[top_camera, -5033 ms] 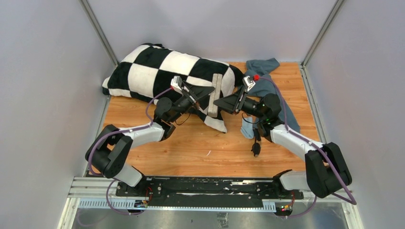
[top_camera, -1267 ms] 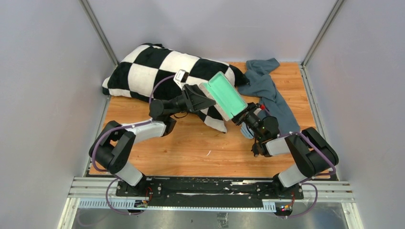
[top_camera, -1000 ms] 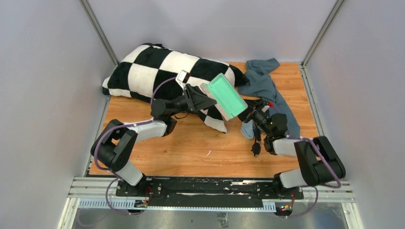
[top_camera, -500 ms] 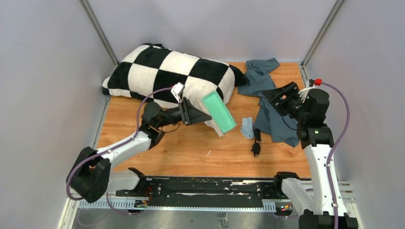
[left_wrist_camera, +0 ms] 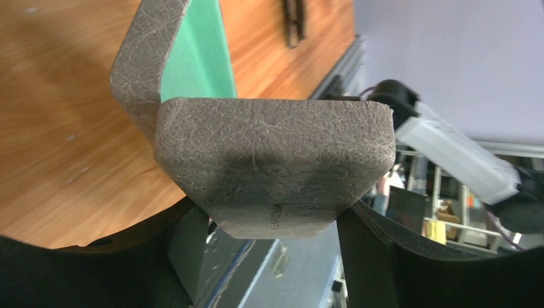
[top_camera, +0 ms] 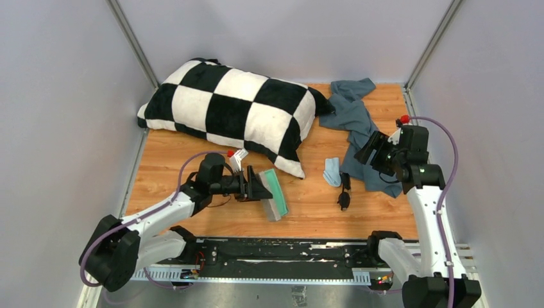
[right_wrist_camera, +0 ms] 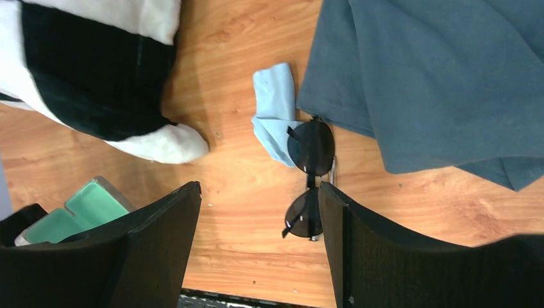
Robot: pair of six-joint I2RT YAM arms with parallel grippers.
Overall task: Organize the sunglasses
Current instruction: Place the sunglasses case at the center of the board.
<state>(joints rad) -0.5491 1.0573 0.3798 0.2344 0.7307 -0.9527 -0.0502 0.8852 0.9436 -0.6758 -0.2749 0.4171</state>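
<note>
Box cell, three plain pale-grey panels: back wall (top_camera: 276, 32), left wall (top_camera: 58, 128), right wall (top_camera: 494, 128). Aluminium left corner post (top_camera: 131, 42) and right corner post (top_camera: 433, 42) at the back. The base is an orange-brown wood-grain board (top_camera: 308, 205), lightly scuffed. Slotted aluminium rail (top_camera: 122, 260) along the near edge, sheet metal (top_camera: 256, 295) below it. Lighting is even and diffuse, with soft shadows.
</note>
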